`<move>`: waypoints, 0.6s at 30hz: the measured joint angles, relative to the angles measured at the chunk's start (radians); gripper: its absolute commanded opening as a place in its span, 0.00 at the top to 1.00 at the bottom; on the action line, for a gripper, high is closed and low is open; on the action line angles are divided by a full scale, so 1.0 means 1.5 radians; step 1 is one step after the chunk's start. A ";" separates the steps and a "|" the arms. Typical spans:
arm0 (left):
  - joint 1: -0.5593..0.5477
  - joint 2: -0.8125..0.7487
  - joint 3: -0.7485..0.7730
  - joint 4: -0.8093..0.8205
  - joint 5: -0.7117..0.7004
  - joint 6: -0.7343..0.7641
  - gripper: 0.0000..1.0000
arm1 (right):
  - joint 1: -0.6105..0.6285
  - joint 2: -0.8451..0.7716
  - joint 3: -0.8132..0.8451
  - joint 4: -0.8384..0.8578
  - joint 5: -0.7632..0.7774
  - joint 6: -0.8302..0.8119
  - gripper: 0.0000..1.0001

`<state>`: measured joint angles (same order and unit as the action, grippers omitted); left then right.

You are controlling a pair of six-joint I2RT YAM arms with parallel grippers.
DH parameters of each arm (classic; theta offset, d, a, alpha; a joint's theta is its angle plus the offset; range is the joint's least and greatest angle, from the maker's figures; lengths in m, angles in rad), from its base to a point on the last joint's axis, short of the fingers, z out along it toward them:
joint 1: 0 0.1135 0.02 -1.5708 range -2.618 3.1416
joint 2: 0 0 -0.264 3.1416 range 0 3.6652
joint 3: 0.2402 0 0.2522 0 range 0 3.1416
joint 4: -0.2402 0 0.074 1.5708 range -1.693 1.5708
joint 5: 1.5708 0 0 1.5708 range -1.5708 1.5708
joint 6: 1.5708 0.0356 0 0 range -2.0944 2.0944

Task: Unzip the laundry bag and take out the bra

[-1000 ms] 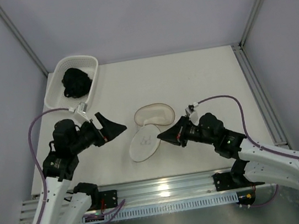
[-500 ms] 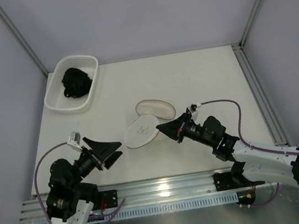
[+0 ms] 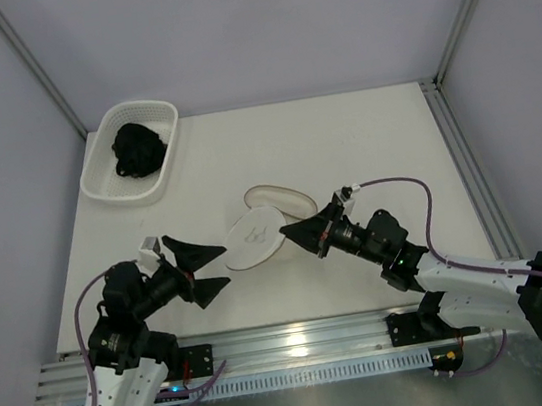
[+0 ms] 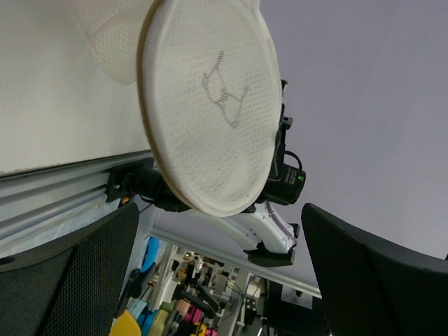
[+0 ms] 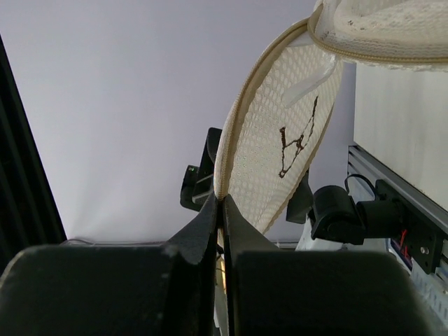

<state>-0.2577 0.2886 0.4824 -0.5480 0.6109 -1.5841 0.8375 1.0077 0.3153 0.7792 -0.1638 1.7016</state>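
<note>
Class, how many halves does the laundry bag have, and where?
2. The plain half lies farther back; the printed half is nearer, its rim pinched by the right fingers. None seem hidden.

The left arm (image 3: 116, 396) and right arm (image 3: 474, 280) are built of white links (image 3: 495, 285) and black joints (image 3: 377, 236). The left gripper (image 3: 204, 266) and right gripper (image 3: 289, 237) are tipped with black wedge-shaped fingers (image 3: 194, 246); purple cables (image 3: 399, 180) are looped behind the jaws.

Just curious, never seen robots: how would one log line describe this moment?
right gripper: shut on laundry bag rim | left gripper: open, not touching | laundry bag: open, flap raised
</note>
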 measured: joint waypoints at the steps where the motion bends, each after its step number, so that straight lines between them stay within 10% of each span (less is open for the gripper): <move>1: 0.000 0.000 0.000 0.006 -0.001 -0.008 0.01 | 0.000 0.006 0.001 0.004 -0.005 -0.002 0.96; 18: -0.006 0.078 0.036 0.067 -0.002 -0.030 0.02 | 0.000 0.005 -0.005 0.017 -0.047 -0.046 0.96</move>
<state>-0.2672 0.4057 0.5358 -0.4473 0.6075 -1.6291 0.8375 1.0145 0.3084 0.8051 -0.2340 1.6329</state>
